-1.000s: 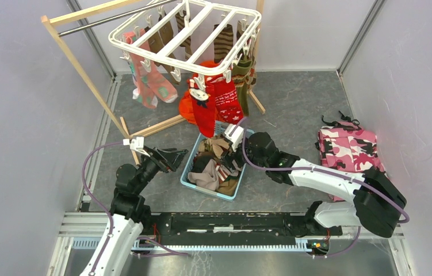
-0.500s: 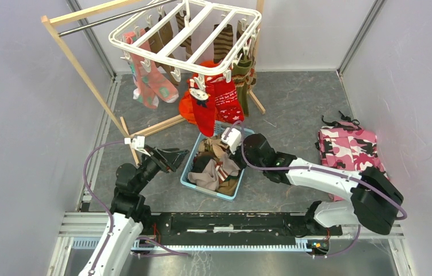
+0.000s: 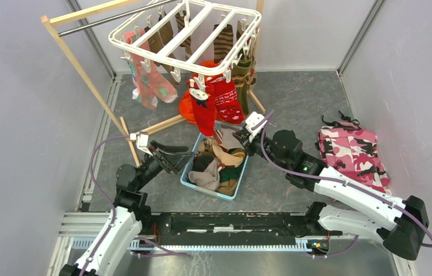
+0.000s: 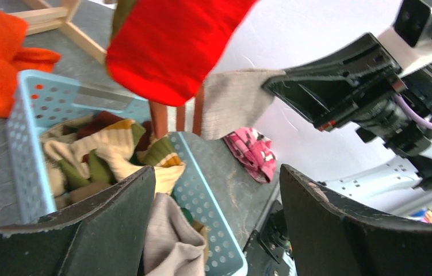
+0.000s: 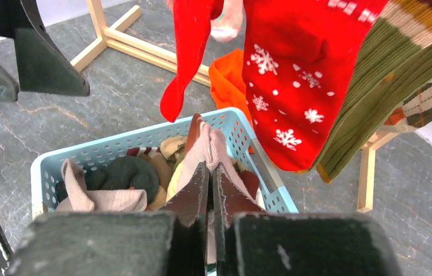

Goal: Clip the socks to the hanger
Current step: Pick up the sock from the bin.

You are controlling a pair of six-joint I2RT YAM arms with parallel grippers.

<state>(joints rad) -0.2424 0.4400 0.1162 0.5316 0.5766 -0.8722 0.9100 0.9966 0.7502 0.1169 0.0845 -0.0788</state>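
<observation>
One sock [image 3: 228, 138], pale beige with reddish-brown stripes, is being pinched in the right gripper [image 3: 245, 140], whose fingers are being pressed flat together on the fabric in the right wrist view [image 5: 209, 172]. It is being held over the upper right corner of the light-blue basket [image 3: 210, 193], its loose length trailing left and down towards the heap of mixed socks.

- Long axis: being carried roughly left to right in the top view. In the left wrist view the sock [image 4: 232, 99] is being stretched sideways from the right gripper [image 4: 294, 86], striped part lowest.
- Left gripper [image 3: 173, 155]: being kept spread wide at the basket's left edge, facing the sock, nothing between the fingers.
- Hanger [image 3: 213, 70]: lying up and to the left of the held sock, in the upper centre of the frame, on the wooden rail stand [image 3: 81, 63].
- Nearer arm: judged to be the right one, already gripping.
- Edges: red socks [image 3: 205, 115] are being hung just beside the lift path, and a brush against them is judged likely.
- Room: open floor is being left at right, before the pink camouflage garment [image 3: 351, 152]. Free clips cannot be told.
</observation>
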